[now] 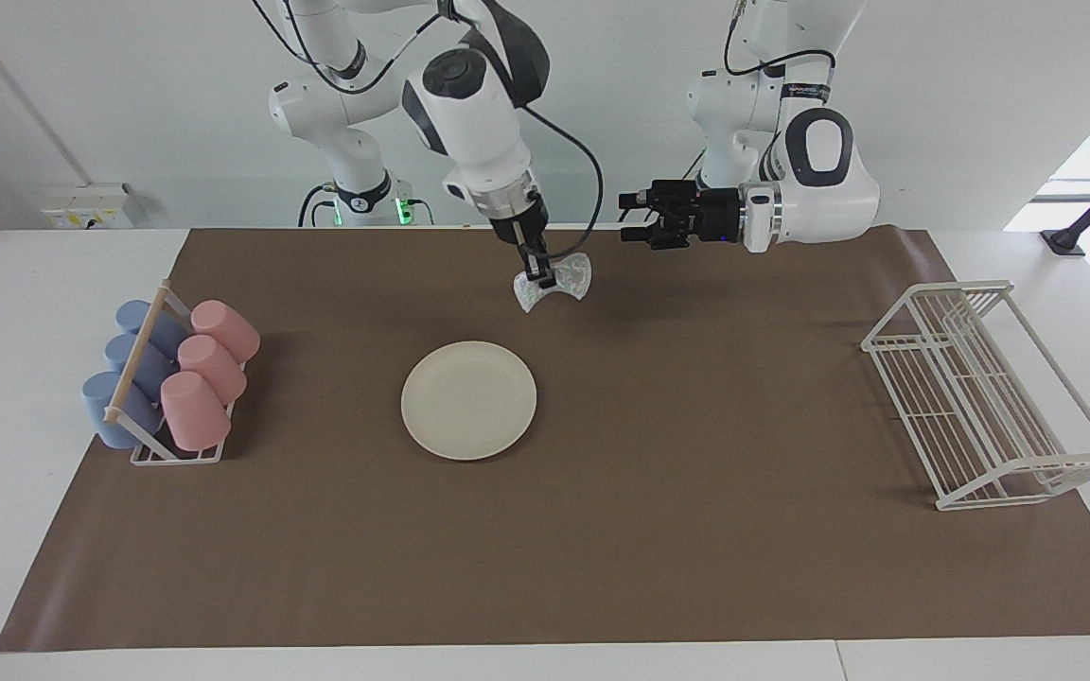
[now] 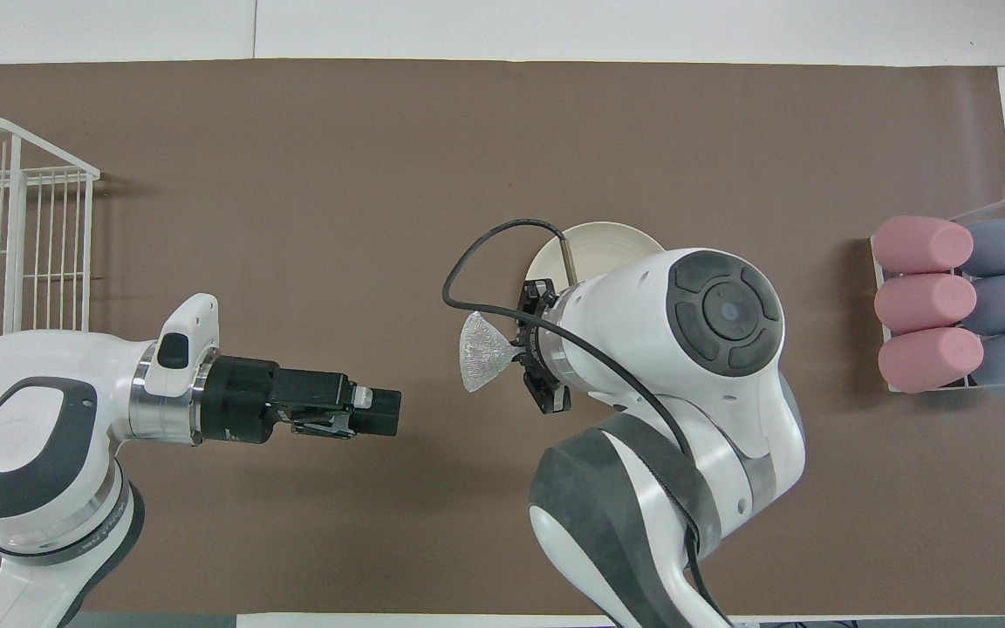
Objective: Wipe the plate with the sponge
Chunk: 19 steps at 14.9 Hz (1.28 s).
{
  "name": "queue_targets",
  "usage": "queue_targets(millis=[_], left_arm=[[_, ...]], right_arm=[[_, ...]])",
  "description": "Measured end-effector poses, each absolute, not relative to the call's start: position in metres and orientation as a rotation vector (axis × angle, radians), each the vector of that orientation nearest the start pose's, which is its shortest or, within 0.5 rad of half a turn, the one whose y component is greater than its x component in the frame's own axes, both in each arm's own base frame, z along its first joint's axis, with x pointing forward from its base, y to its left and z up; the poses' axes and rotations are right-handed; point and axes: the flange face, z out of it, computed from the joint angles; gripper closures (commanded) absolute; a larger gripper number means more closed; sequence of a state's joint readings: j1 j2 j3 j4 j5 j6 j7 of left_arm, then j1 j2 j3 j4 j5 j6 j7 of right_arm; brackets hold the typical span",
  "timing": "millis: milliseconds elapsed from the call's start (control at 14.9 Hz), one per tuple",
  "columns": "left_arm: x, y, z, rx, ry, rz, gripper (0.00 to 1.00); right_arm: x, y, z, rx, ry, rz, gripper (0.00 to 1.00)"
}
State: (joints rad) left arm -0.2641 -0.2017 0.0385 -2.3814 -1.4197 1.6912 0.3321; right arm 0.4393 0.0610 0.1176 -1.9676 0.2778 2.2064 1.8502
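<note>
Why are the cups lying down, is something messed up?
Nothing looks wrong. The pink cups and blue cups lie tipped in their holder, stored that way. The plate sits flat, and the sponge hangs squashed in the right gripper.

Glittery mesh sponge (image 1: 554, 281), matt smooth plate (image 1: 468, 400), wire rack (image 1: 990, 392).

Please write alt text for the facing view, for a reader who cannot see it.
The right gripper holds the sponge in the air over the brown mat, near the plate. The left gripper hangs open and empty beside it.
</note>
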Motion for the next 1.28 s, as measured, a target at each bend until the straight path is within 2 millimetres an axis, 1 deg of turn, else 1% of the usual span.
queue_targets(millis=[134,269,403,538,672,739,807,1008,1076,1143,1210,1277], left_arm=[[0.419,-0.189,0.434,1.825,0.027,-0.369,0.00],[0.417,-0.185,0.430,1.900,-0.008,-0.392,0.00],[0.416,-0.177,0.426,1.994,-0.034,-0.422,0.00],[0.419,-0.165,0.426,2.107,-0.056,-0.447,0.00],[0.421,-0.154,0.426,2.225,-0.084,-0.464,0.00],[0.424,-0.147,0.428,2.286,-0.102,-0.466,0.00],[0.428,-0.138,0.432,2.350,-0.111,-0.460,0.00],[0.441,-0.099,0.444,2.504,-0.112,-0.415,0.00],[0.444,-0.087,0.446,2.546,-0.111,-0.405,0.00],[0.445,-0.079,0.446,2.599,-0.115,-0.408,0.00],[0.445,-0.076,0.446,2.664,-0.125,-0.422,0.00],[0.444,-0.079,0.445,2.738,-0.132,-0.441,0.00]], right_arm=[[0.501,0.297,0.408,-2.175,1.838,0.159,1.00],[0.505,0.280,0.366,-2.195,1.802,0.106,1.00],[0.507,0.276,0.336,-2.223,1.788,0.096,1.00],[0.510,0.276,0.314,-2.244,1.776,0.093,1.00],[0.513,0.271,0.301,-2.288,1.735,0.089,1.00],[0.517,0.262,0.299,-2.317,1.701,0.079,1.00],[0.523,0.249,0.297,-2.349,1.657,0.065,1.00],[0.540,0.202,0.294,-2.426,1.548,0.020,1.00],[0.543,0.190,0.294,-2.442,1.524,0.009,1.00],[0.545,0.184,0.294,-2.451,1.511,0.003,1.00],[0.545,0.184,0.294,-2.452,1.510,0.003,1.00],[0.544,0.185,0.294,-2.452,1.509,0.004,1.00]])
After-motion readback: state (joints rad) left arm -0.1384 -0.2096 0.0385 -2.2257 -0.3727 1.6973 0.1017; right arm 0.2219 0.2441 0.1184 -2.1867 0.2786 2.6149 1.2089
